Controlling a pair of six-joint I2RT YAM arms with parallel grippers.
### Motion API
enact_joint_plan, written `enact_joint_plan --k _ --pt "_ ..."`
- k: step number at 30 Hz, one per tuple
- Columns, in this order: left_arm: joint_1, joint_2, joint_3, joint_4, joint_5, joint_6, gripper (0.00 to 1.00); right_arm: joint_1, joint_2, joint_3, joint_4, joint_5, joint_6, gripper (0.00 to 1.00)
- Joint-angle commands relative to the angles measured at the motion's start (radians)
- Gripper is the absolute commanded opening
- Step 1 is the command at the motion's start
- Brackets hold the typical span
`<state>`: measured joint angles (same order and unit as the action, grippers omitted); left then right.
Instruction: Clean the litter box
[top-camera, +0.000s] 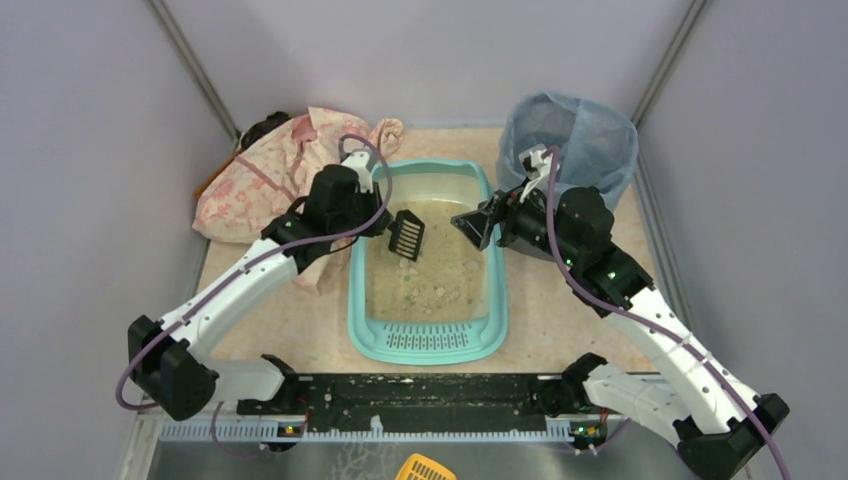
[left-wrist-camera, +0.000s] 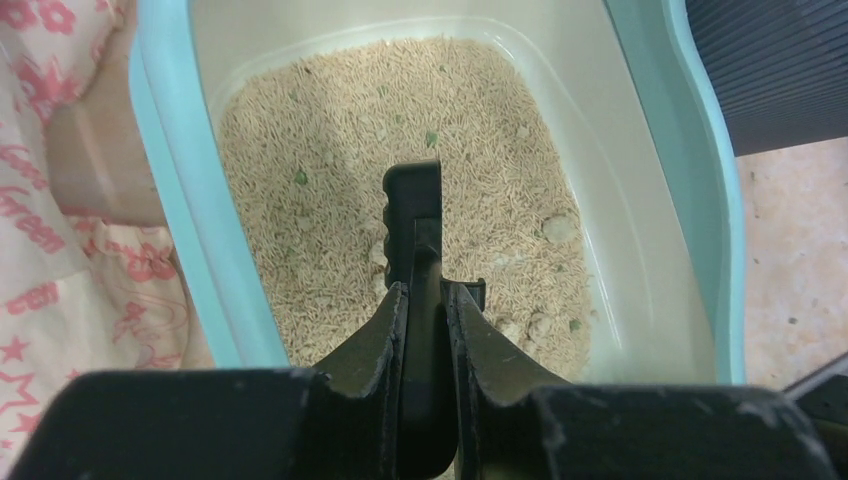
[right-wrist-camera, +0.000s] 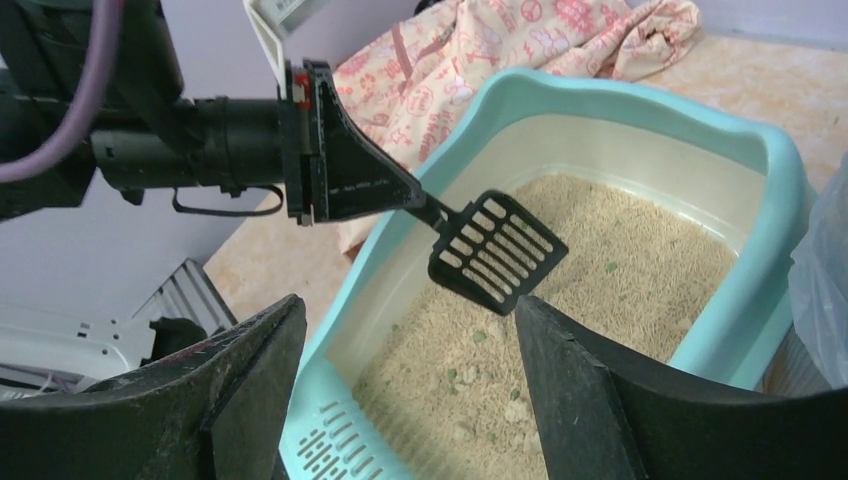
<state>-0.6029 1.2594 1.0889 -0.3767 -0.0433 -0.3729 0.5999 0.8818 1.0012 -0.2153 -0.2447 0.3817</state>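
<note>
The turquoise litter box (top-camera: 427, 343) lies in the middle of the table, its slotted grille nearest the arm bases and beige litter (left-wrist-camera: 330, 150) inside. Pale clumps (left-wrist-camera: 560, 228) and green specks dot the litter. My left gripper (left-wrist-camera: 427, 290) is shut on the handle of a black slotted scoop (top-camera: 405, 236), whose head hangs over the litter at the box's left side (right-wrist-camera: 497, 250). My right gripper (right-wrist-camera: 408, 302) stands open and empty above the box's right rim (top-camera: 475, 225), facing the scoop.
A grey bin lined with a blue bag (top-camera: 570, 140) stands at the back right, close behind the right wrist. A pink floral cloth (top-camera: 280, 170) is heaped left of the box. A yellow scoop (top-camera: 425, 468) lies at the near edge.
</note>
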Motion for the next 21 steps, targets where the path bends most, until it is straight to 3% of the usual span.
enact_joint_plan --k 1,5,11,16,21 --pt "-0.066 0.046 0.125 -0.085 -0.187 0.065 0.0 -0.003 -0.017 -0.002 0.042 -0.003 0.004 0.77" --pt "-0.124 0.125 0.215 -0.193 -0.287 0.108 0.0 -0.003 -0.011 -0.007 0.051 -0.012 0.006 0.77" --pt "-0.163 0.151 0.228 -0.288 -0.289 0.078 0.0 -0.003 -0.013 -0.018 0.051 -0.012 0.002 0.77" --pt "-0.167 0.167 0.225 -0.322 -0.34 0.06 0.0 -0.003 -0.007 -0.026 0.065 -0.022 0.005 0.77" --pt "-0.167 0.188 0.223 -0.304 -0.296 0.06 0.0 -0.003 -0.012 -0.033 0.064 -0.017 0.004 0.77"
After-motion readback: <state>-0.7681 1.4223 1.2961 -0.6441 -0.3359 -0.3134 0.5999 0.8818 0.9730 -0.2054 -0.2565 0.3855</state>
